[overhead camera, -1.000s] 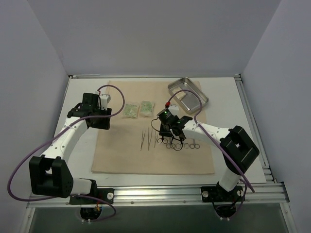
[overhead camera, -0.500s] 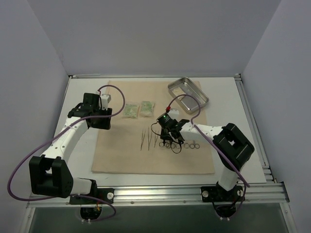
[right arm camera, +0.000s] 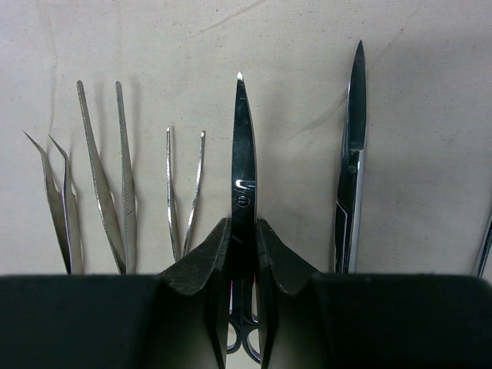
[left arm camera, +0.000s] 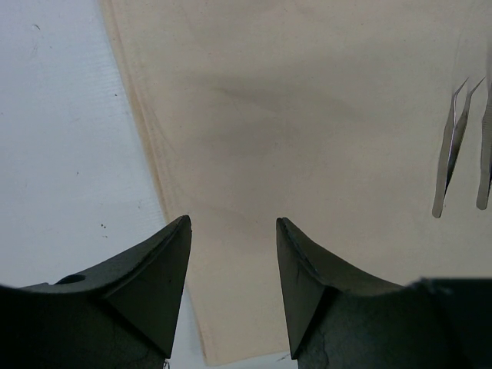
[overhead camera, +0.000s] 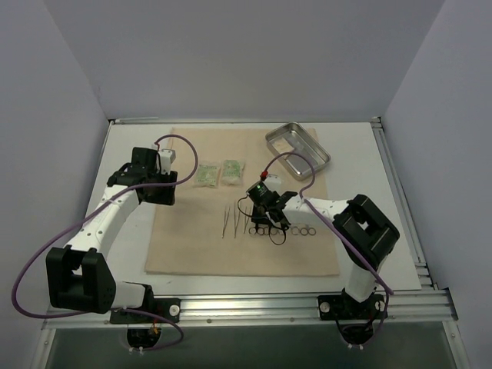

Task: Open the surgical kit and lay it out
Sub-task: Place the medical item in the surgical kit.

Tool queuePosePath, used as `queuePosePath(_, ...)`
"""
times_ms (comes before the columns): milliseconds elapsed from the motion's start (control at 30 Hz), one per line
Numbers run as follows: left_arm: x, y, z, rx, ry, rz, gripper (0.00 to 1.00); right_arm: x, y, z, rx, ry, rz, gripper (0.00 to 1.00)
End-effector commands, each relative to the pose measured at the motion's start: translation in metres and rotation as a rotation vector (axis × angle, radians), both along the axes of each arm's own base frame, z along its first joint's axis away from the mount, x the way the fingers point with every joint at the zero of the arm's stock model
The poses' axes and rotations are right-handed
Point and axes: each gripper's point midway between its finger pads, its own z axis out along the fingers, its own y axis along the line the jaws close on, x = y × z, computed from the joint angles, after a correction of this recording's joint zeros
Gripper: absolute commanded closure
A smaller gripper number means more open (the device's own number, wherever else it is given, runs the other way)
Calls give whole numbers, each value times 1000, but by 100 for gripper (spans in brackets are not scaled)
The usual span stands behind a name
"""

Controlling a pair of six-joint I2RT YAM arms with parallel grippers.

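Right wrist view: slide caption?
Right pincer shut on scissors, three tweezers to their left on the beige cloth.

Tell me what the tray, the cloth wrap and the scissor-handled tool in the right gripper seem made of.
The tray: metal, probably steel, with a bright reflective sheen. The cloth wrap: woven fabric, matte beige, with soft creases and no shine. The scissor-handled tool: polished metal, likely steel, with mirror-like glints along its blade.

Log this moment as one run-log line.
step: laying out instruments | right gripper: shut on scissors | left gripper: open, empty, over cloth wrap edge | steel tray: empty
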Motion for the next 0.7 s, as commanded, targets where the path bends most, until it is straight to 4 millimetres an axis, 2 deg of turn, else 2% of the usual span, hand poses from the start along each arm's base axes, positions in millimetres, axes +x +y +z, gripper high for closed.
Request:
queuePosePath(0,9,-3,8,-12,-42,-2,43,-4,0,-7,-2,22,-15,100)
queuePosePath(200,10,-4,8,-15,-45,-4,43,-3,5,-12,-1,40,3,100)
queuePosePath(367,11,-4,9,-16,-48,-4,43,-5,-2,-16,-12,47,-15,100)
queuePosePath(467,12,-4,9,-13,-48,-2,43,-4,-3,-15,-10,43,-19,93)
queuePosePath(667,11,-4,10,-16,-50,-4,43,-8,-7,-16,-19,47,-26,92)
